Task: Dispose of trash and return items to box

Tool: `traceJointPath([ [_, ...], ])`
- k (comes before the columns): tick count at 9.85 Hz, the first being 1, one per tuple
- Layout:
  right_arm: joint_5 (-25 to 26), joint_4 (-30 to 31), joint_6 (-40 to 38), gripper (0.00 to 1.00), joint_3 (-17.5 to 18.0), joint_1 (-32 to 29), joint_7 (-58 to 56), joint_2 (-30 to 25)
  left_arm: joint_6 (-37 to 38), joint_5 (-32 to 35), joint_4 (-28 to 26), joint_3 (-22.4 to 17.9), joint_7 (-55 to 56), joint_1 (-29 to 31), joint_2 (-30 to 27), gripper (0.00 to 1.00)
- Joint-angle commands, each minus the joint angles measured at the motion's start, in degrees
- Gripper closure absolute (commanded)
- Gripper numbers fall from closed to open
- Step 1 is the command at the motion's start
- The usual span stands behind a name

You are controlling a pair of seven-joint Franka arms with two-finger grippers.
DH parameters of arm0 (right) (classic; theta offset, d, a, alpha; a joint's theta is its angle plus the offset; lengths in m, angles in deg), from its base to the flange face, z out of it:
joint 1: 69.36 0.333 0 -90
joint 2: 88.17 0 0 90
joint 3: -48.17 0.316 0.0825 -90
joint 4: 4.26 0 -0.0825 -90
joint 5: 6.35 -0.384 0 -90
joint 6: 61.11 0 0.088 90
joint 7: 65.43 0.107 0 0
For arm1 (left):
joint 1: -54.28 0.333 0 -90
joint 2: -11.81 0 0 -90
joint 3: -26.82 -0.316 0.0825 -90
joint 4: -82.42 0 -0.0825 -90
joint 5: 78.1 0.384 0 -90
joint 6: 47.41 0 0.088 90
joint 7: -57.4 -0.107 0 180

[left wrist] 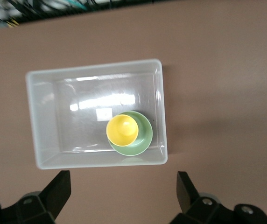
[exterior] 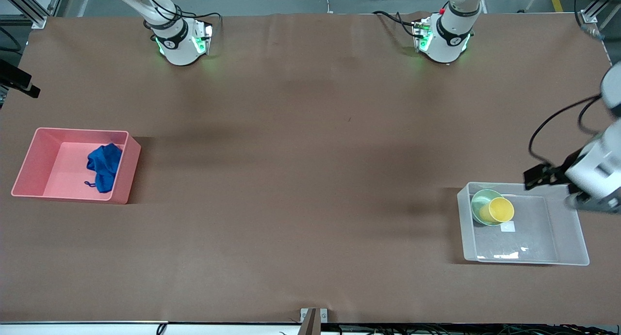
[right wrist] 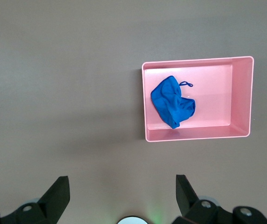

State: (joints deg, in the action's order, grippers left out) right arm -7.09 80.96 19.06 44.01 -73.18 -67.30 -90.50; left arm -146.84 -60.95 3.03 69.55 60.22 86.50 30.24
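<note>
- The left hand hung in the air with its fingers spread wide and nothing between them, above the desk just beside the clear box, at the box's long wall farther from the front camera.
- The right hand was likewise spread wide and empty, high over the desk with the pink bin well apart from it; this hand does not show in the front view.
- The clear box stood at the left arm's end of the desk, its long axis running along the desk's length.
- The green bowl sat in the box's corner toward the right arm's end and farther from the front camera.
- The yellow cup lay in the bowl, tipped on its side in the front view, its mouth pointing away from that corner.
- A white label showed on the box's bottom, just beside the bowl.
- The pink bin stood at the right arm's end of the desk, well apart from the box.
- The blue rag lay crumpled inside the bin against the wall toward the left arm's end, its thin loop trailing onto the bin's floor.
</note>
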Motion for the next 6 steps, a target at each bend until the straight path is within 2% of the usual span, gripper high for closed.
traceJointPath([
  [1,0.3,-0.5,-0.5,0.0,0.5,-0.6,-0.4,0.1,5.4,-3.8,0.5,1.3,-0.2,0.7,-4.0,0.0],
  [3,0.3,-0.5,-0.5,0.0,0.5,-0.6,-0.5,0.1,6.8,-7.6,-0.4,0.0,-0.7,-1.0,-10.4,0.0],
  [4,0.3,-0.5,-0.5,0.0,0.5,-0.6,-0.4,0.1,10.2,-8.5,-1.0,-8.4,-0.6,-9.8,-11.9,0.0],
  [5,0.2,-0.5,-0.5,0.0,0.5,-0.6,-0.5,0.1,13.3,-14.5,-1.6,-21.3,-0.8,-19.8,-14.6,0.0],
  [6,0.3,-0.5,-0.5,0.0,0.5,-0.6,-0.4,0.1,14.2,-18.1,-4.0,-30.4,-0.7,-27.2,-17.3,0.0],
])
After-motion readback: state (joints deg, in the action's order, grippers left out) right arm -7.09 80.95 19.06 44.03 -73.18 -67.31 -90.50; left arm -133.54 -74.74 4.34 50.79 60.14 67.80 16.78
